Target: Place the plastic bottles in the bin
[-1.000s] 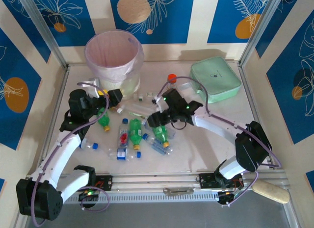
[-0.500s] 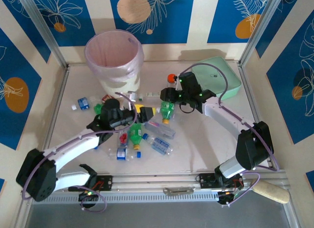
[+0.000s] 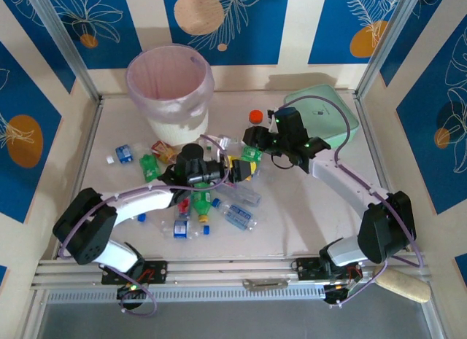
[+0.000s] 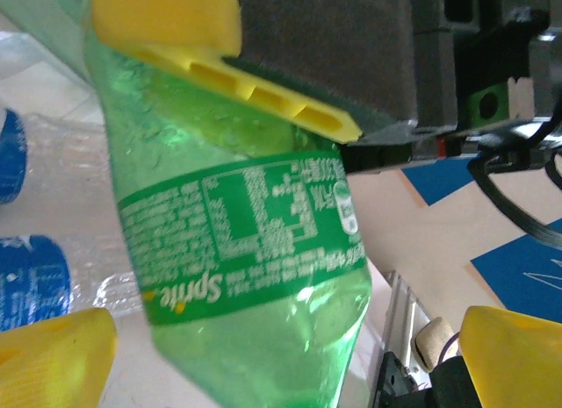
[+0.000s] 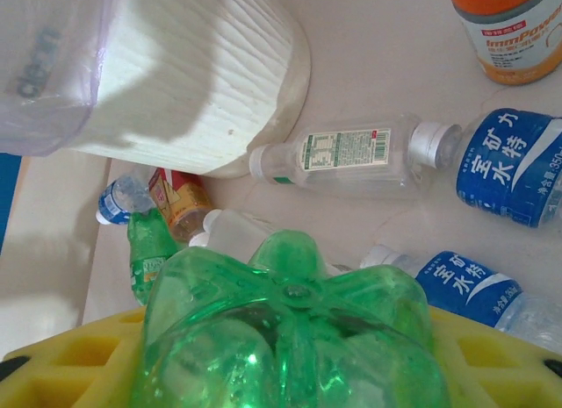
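Right end effector (image 3: pixel 252 149) clamped on green Sprite bottle (image 4: pixel 255 250), mid-bench (image 3: pixel 306 208), in front of and right of the bin (image 3: pixel 175 124). Left end effector (image 3: pixel 230 169) wide open, its yellow fingers (image 4: pixel 53 355) either side of the same bottle's neck end, not gripping it. Other plastic bottles (image 3: pixel 193 208) lie loose on the bench just beside.

Probably a robotics lab test cell: a pale surface (image 3: pixel 306 208) edged near by aluminium rails (image 3: pixel 219 267), walled left, right and far with blue-and-cream printed panels (image 3: pixel 248 25).
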